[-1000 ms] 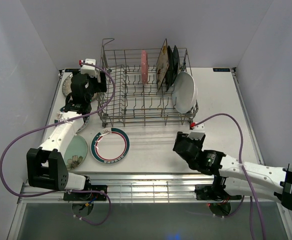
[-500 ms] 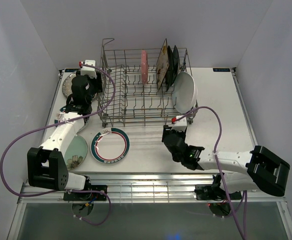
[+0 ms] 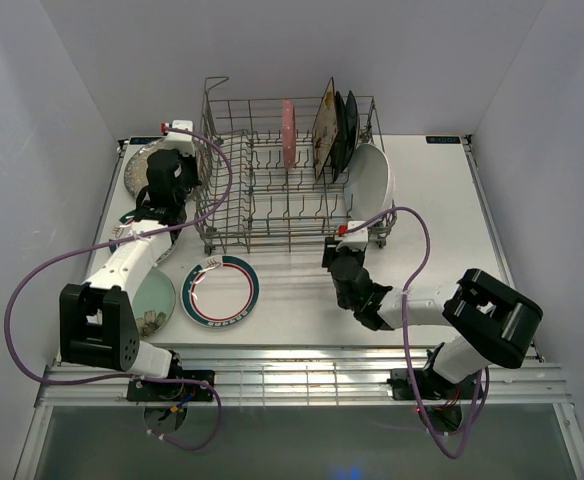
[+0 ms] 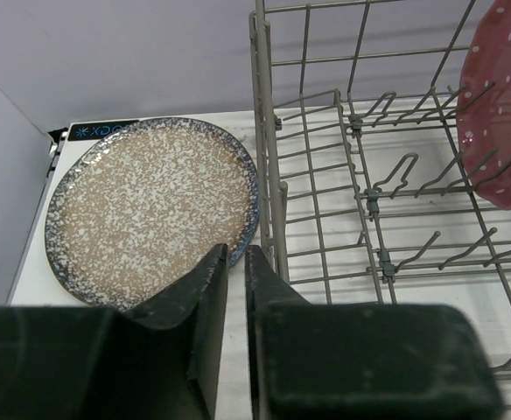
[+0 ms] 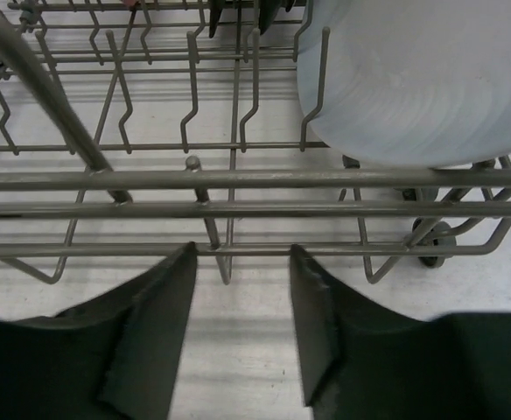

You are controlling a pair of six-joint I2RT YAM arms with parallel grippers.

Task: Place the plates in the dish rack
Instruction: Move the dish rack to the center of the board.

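just past l tool [image 4: 235,255]: speckled plate [image 4: 150,206]

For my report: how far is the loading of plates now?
Done: the pink plate, white oval plate and square plates stand in the dish rack. In hand: left gripper narrow at the rim of the speckled plate, grip uncertain; right gripper open, empty. Left: speckled plate, teal-rimmed plate and pale green plate on the table.
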